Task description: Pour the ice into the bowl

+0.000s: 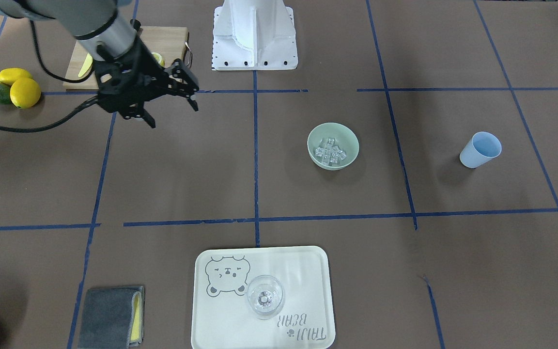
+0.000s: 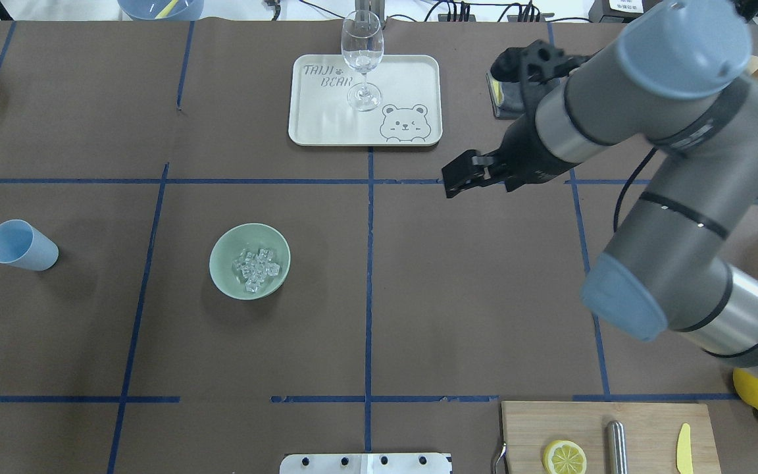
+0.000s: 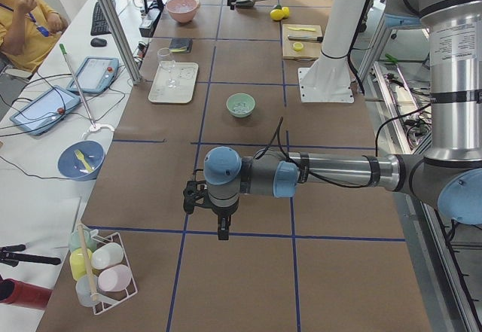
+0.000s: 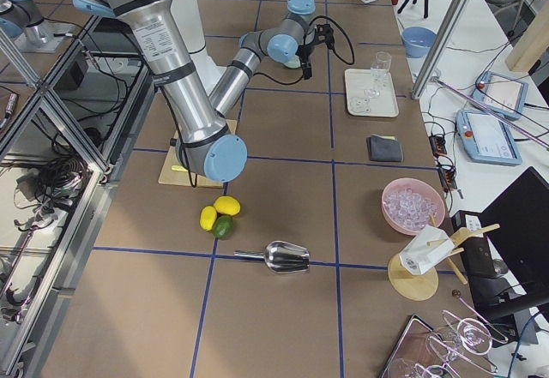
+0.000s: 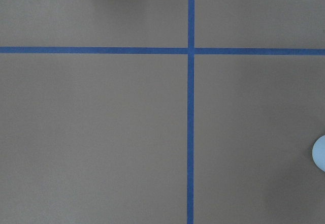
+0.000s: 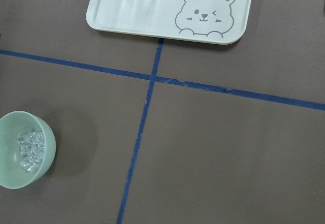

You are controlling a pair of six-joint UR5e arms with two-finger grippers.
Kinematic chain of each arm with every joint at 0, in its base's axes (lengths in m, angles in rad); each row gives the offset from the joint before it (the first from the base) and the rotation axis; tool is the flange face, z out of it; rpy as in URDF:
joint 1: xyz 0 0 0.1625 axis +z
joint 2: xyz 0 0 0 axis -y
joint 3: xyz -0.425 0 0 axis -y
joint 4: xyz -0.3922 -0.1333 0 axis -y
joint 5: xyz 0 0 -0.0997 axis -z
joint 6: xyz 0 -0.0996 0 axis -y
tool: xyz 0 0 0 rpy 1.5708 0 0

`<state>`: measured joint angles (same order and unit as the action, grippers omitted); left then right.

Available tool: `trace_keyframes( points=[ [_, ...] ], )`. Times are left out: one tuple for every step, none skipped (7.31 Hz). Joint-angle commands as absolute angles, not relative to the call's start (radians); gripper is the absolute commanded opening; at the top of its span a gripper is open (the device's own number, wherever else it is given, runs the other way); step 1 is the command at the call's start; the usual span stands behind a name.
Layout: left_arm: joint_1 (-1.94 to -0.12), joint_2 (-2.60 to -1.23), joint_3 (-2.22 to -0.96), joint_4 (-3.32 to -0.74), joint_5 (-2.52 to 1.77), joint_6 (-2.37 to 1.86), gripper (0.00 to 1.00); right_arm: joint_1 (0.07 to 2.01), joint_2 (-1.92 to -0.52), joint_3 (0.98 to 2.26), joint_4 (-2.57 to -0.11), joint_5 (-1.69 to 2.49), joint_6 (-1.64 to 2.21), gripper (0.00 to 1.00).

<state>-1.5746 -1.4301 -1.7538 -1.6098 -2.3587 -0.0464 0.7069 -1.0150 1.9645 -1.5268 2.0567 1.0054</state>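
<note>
The pale mint-green bowl (image 2: 221,276) stands on the brown table left of centre, with several clear ice cubes (image 2: 256,268) inside. It also shows in the front view (image 1: 349,138) and the right wrist view (image 6: 10,178), ice (image 6: 30,150) included. The light blue cup (image 2: 20,245) stands empty, far to the left of the bowl. My right gripper (image 1: 174,116) hangs open and empty above the table, well to the right of the bowl (image 2: 450,183). My left gripper (image 3: 221,230) shows only in the side views; it is open.
A cream bear tray (image 2: 412,72) with a wine glass (image 2: 362,59) lies at the far edge. A grey cloth (image 1: 109,315) and a pink container of ice (image 4: 413,205) lie beyond my right gripper. A cutting board (image 2: 642,421) with a lemon slice, lemons (image 1: 24,92) and a metal scoop (image 4: 283,256) are on my right.
</note>
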Motion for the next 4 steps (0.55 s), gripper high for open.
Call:
trace_keyframes(
  points=[
    [-1.574,-1.433,-1.767,-1.611,-2.359,-0.046,1.0,0.589,-0.773,1.73,-1.528,1.936,1.167,1.0],
    [-1.575,-1.431,-1.775,-1.612,-2.359,-0.045,1.0,0.542,-0.633,1.56,-1.526,1.868,1.21,1.0],
    [-1.575,-1.433,-1.775,-1.612,-2.359,-0.044,1.0,0.499,-0.527,1.411,-1.52,1.802,1.239,1.0],
    [-1.574,-1.433,-1.775,-1.612,-2.359,-0.044,1.0,0.471,-0.478,1.317,-1.516,1.772,1.246,1.0]
  ],
)
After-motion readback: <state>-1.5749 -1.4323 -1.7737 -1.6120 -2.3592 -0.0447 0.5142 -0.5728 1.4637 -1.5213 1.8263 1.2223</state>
